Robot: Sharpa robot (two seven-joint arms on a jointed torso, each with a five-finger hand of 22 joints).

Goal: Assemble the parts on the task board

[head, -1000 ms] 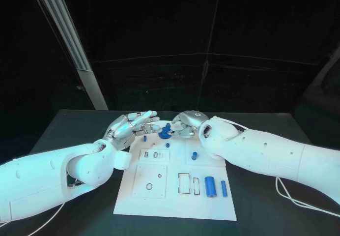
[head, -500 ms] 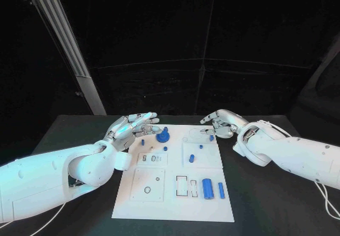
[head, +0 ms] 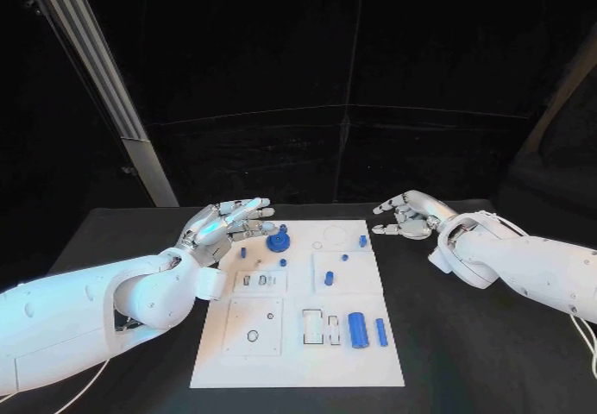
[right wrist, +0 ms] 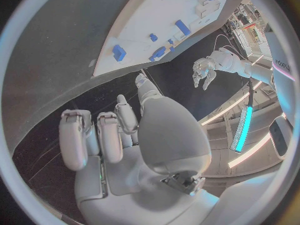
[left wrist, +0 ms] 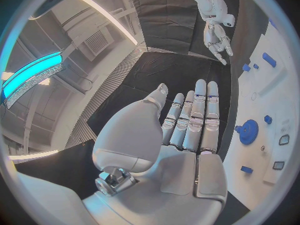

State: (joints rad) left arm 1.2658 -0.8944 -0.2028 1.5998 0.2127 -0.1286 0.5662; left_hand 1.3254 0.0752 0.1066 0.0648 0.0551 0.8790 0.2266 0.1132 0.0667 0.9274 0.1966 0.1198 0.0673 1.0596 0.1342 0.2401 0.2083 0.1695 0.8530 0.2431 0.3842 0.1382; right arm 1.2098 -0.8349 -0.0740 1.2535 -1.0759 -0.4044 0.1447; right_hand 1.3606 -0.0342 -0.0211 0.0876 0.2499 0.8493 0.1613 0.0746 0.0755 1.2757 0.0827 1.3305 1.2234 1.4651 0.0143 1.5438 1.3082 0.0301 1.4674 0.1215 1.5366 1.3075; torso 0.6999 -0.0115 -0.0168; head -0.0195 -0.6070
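The blue gear (head: 279,241) is sitting at the far left of the task board (head: 298,366), with smaller blue parts (head: 329,278) lying across the white plate on the black desk (head: 498,362). My left hand (head: 227,222) is hovering beside the gear, fingers extended together, holding nothing. My right hand (head: 411,215) is hanging off the board's far right corner, fingers loosely apart, empty.

Blue parts (head: 356,329) scattered on white task board (head: 298,366).
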